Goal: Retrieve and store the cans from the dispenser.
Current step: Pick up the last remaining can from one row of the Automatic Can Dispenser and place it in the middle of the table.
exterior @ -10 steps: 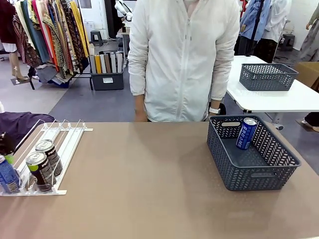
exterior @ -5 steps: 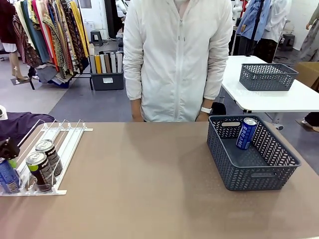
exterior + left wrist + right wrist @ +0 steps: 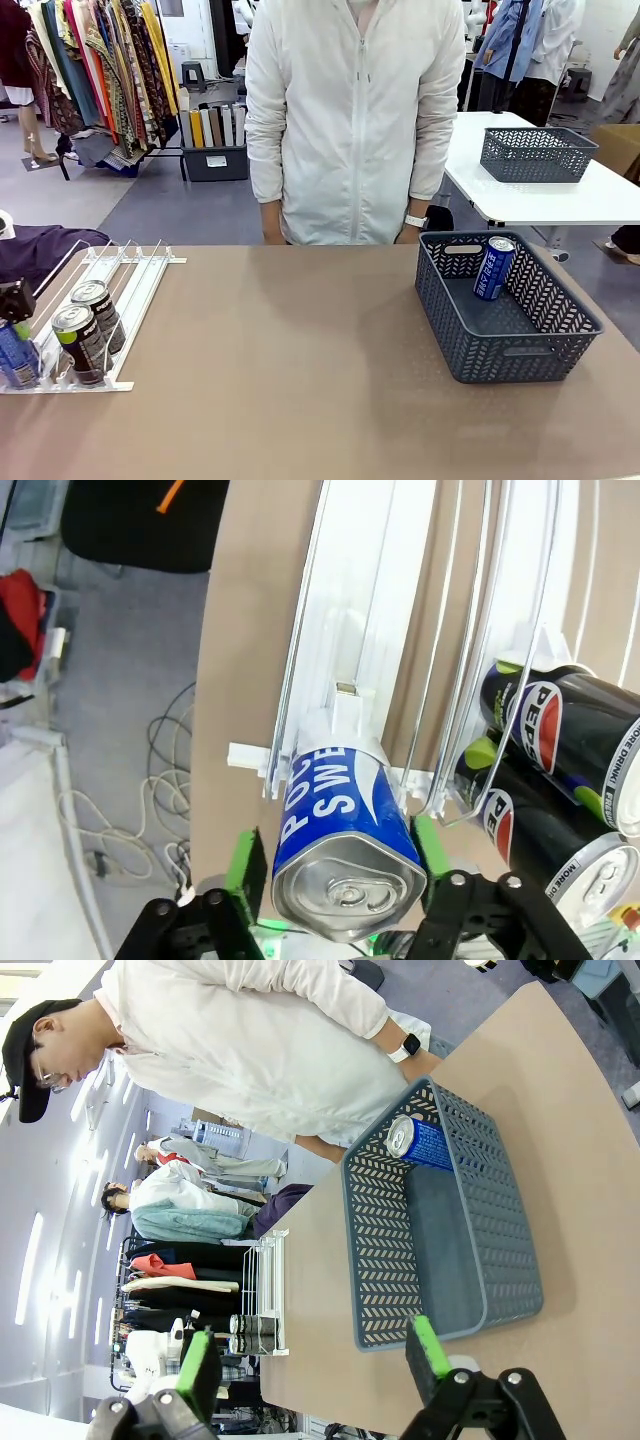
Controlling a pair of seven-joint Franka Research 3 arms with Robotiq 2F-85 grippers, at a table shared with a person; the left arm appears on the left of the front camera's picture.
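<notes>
- Closing since a second ago, left tool [image 3: 338,850] now straddles the blue can [image 3: 335,800] at the end stop of the dispenser [image 3: 370,630].
- Right tool [image 3: 311,1353] gapes empty (tan bench [image 3: 300,380], clothes rail [image 3: 100,70] beyond dispenser).

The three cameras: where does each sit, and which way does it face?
Front view: fixed on the robot's side, looks across the table at the person; the left gripper shows at picture left.
Left wrist view: above the dispenser, looks down its lanes; its pads flank both sides of a blue can.
Right wrist view: rolled sideways, looks over the table at the basket; the open right gripper frames it.
Shared: front and right wrist views both show the basket holding a second blue can.
</notes>
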